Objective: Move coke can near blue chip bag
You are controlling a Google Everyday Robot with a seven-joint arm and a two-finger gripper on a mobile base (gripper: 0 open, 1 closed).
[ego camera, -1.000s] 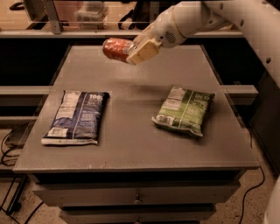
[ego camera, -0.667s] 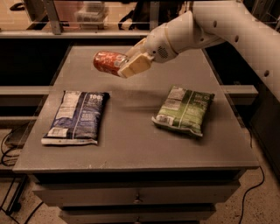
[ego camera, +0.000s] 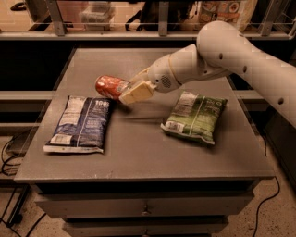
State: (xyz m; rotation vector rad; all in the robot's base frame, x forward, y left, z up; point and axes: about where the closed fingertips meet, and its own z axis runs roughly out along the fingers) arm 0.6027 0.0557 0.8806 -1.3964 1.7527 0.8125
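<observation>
The red coke can (ego camera: 109, 86) lies on its side in my gripper (ego camera: 128, 91), just above the grey table (ego camera: 138, 148). The gripper is opening at the can's right end, its cream fingers (ego camera: 137, 92) letting go of it. The can is right above the top right corner of the blue chip bag (ego camera: 81, 123), which lies flat at the table's left. My white arm (ego camera: 222, 51) reaches in from the upper right.
A green chip bag (ego camera: 196, 116) lies flat on the right half of the table, below the arm. Drawers (ego camera: 143, 208) run under the table's front edge. A shelf rail with cluttered items (ego camera: 157, 14) stands behind the table.
My gripper has carried the coke can down and to the left, from above the table's back middle to just above the blue chip bag's top right corner.
</observation>
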